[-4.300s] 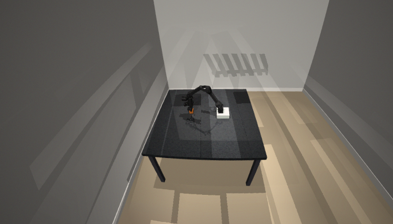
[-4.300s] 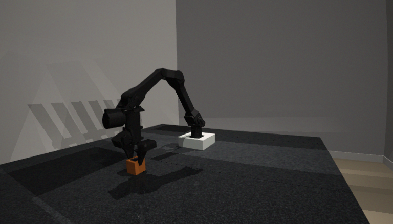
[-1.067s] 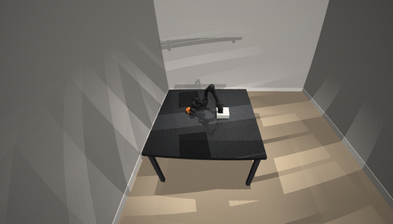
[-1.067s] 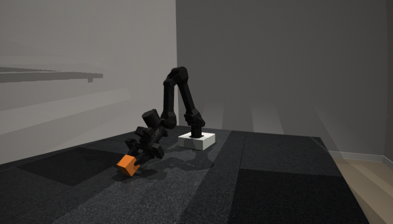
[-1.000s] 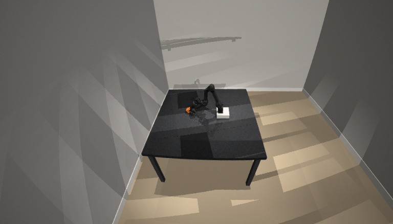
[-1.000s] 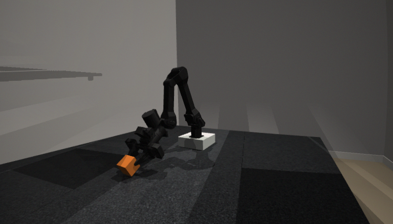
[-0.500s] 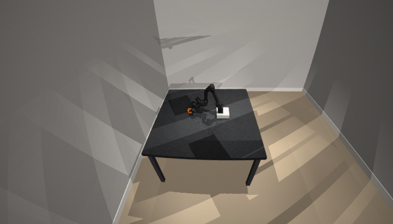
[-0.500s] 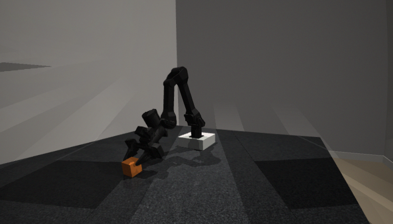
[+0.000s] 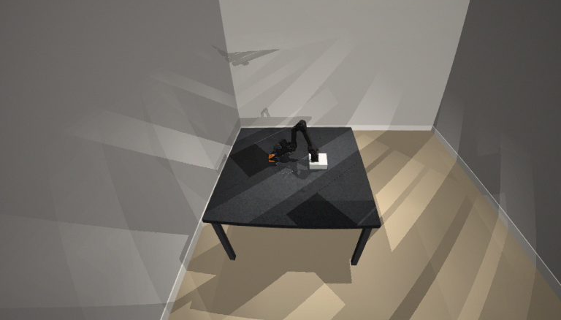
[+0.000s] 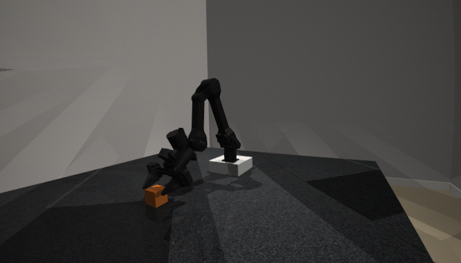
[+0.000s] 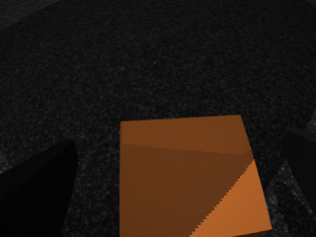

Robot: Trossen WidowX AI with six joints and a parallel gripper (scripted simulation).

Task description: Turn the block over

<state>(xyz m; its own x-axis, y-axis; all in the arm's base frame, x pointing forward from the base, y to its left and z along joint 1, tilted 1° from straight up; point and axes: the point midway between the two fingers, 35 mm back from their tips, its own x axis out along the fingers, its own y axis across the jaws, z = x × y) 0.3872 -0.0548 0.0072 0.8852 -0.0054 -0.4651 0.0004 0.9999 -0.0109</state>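
Observation:
The orange block (image 9: 271, 158) (image 10: 155, 199) (image 11: 173, 188) sits upright and looks flat on the dark table (image 9: 264, 192) (image 10: 272, 233). Its upper face is plain orange, part lit and part in shadow. No dark marked square shows on the sides now in view. The sides turned from the cameras and the underside are hidden. My gripper (image 10: 153, 191) (image 11: 184, 144) is open and tilted down over the block. One finger is on each side of it, with gaps to both in the wrist view.
The arm's white base box (image 9: 322, 166) (image 10: 222, 168) stands on the table, to the right of the block in the top and exterior views. The arm arches from it to the block. Bands of light and shadow cross the table top.

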